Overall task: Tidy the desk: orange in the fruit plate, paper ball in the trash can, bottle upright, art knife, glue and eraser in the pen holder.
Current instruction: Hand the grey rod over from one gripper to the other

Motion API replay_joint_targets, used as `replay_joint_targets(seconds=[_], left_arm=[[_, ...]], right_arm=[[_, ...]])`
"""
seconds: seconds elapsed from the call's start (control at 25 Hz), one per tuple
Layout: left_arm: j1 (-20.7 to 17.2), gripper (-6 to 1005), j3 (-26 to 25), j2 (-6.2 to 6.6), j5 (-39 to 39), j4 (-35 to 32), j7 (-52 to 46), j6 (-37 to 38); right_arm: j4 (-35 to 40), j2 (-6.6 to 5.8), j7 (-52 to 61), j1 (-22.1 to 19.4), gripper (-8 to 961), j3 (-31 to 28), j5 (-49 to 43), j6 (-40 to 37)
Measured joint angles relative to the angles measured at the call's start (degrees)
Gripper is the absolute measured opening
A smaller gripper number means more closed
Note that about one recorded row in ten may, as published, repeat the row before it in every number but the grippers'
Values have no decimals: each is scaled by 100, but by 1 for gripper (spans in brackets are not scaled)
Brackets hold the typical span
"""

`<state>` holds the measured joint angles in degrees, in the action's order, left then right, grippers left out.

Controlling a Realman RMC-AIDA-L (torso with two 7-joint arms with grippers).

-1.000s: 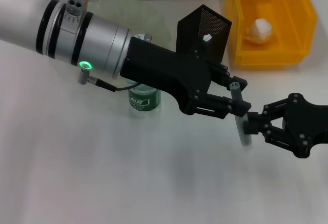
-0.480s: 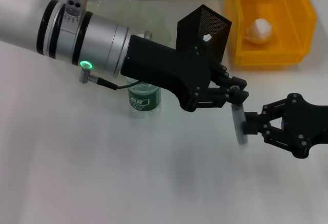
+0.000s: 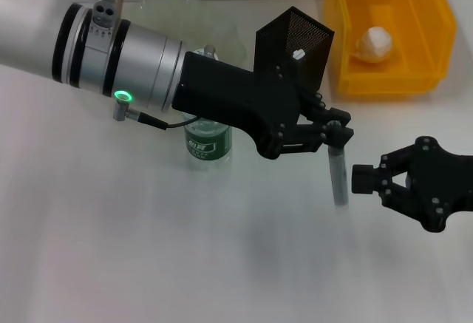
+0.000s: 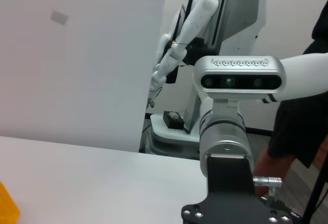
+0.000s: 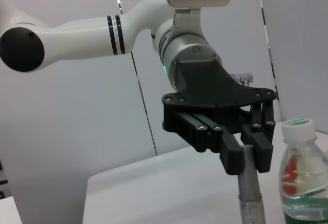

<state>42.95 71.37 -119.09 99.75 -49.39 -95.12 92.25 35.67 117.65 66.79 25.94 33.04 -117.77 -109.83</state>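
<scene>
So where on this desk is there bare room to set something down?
The near desk in front of the bottle and both grippers is bare, as is the left side under the left arm. It is crowded around the pen holder, trash can and the left gripper holding the grey stick.

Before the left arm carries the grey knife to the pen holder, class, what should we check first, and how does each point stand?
1. Left gripper shut on the art knife, held at its top end: ok.
2. Right gripper released the knife; fingers closed beside it, not touching: ok.
3. Pen holder upright behind the left gripper, mouth open: ok.
4. Room inside the holder: cannot tell, though a small white thing shows at its rim.
5. Bottle upright, partly hidden under the left arm: ok, but mind it when swinging.
6. Paper ball already in the trash can: ok.
</scene>
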Motion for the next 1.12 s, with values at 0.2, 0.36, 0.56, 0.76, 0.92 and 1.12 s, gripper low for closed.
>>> replay_joint_targets(seconds=[0.2, 0.36, 0.56, 0.76, 0.92, 1.12], left_arm=[[-77, 154, -36, 15, -86, -19, 25, -61], [-133, 154, -144, 30, -219, -22, 63, -79], [-214, 154, -474, 51, -355, -14, 81, -38], [-301, 155, -1054, 70, -561, 79, 84, 129], [-274, 155, -1961, 121, -965, 605, 96, 617], [-279, 155, -2515, 201, -1374, 980, -39, 1000]], right_arm=[[-7, -9, 132, -44, 154, -97, 6, -101], [-8, -63, 178, -206, 215, -571, 9, -287], [-61, -200, 91, -479, 290, -1403, 10, -725], [-641, -463, -445, -784, 498, -2160, 10, -1410], [-1080, -496, -1040, -1087, 598, -2318, 321, -1520], [-1558, -378, -1698, -1200, 608, -2324, 604, -1518]])
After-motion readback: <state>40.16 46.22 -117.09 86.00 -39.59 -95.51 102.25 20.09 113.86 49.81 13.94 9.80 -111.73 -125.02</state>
